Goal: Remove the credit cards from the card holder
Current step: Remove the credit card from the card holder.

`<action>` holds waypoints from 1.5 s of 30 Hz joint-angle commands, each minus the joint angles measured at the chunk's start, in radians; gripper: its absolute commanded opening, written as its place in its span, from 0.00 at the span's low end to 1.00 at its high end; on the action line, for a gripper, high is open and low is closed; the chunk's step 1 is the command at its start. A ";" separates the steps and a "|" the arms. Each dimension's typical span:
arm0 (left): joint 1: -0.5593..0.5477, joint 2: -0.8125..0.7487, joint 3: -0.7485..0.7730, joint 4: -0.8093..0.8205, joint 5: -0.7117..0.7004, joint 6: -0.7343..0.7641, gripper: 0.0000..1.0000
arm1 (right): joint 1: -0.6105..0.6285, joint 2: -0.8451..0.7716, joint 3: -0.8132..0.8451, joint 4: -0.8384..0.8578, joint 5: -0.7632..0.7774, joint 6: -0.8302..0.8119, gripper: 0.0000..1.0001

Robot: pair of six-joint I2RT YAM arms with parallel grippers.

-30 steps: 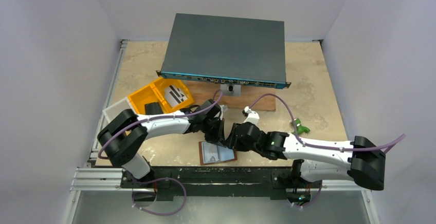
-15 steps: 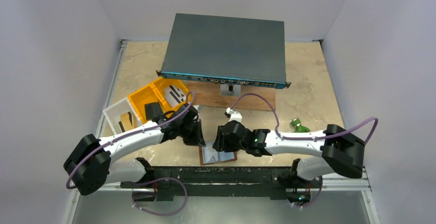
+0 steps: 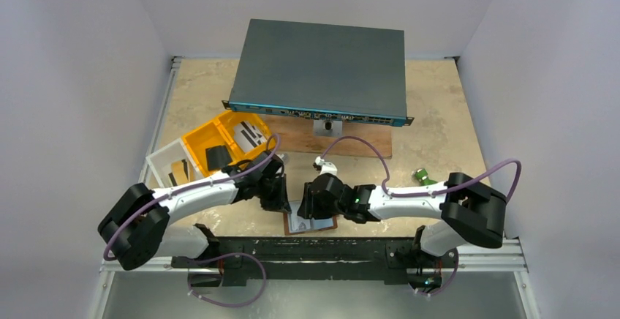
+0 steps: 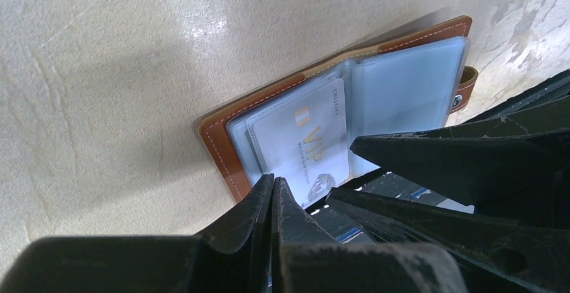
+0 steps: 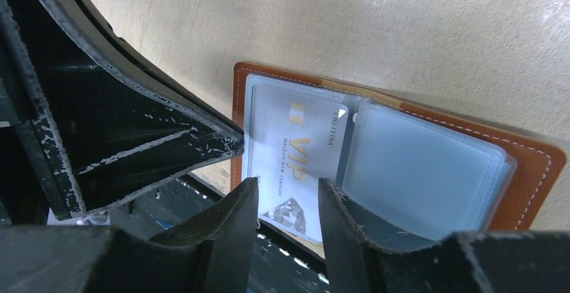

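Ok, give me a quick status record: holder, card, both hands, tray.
card holder: open flat at the table's near edge, clear pockets up
VIP card: in one pocket; neighbouring pocket looks empty
left hand: shut, tips at the holder's edge; contact unclear
right hand: open, fingers over the card's end, not clamped
yellow tray: holds pale striped cards

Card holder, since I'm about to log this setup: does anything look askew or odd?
No: the open brown leather card holder lies at the beige table's near edge, and a white VIP credit card lies in one of its pockets.
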 commanded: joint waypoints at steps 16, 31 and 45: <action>0.005 0.098 -0.014 0.101 0.031 0.001 0.00 | 0.002 0.026 -0.071 0.077 -0.006 0.058 0.39; -0.022 0.166 -0.011 0.151 0.048 -0.049 0.00 | -0.108 0.016 -0.241 0.371 -0.162 0.083 0.41; -0.020 0.214 -0.016 0.061 -0.074 -0.087 0.00 | -0.162 -0.053 -0.363 0.471 -0.212 0.150 0.38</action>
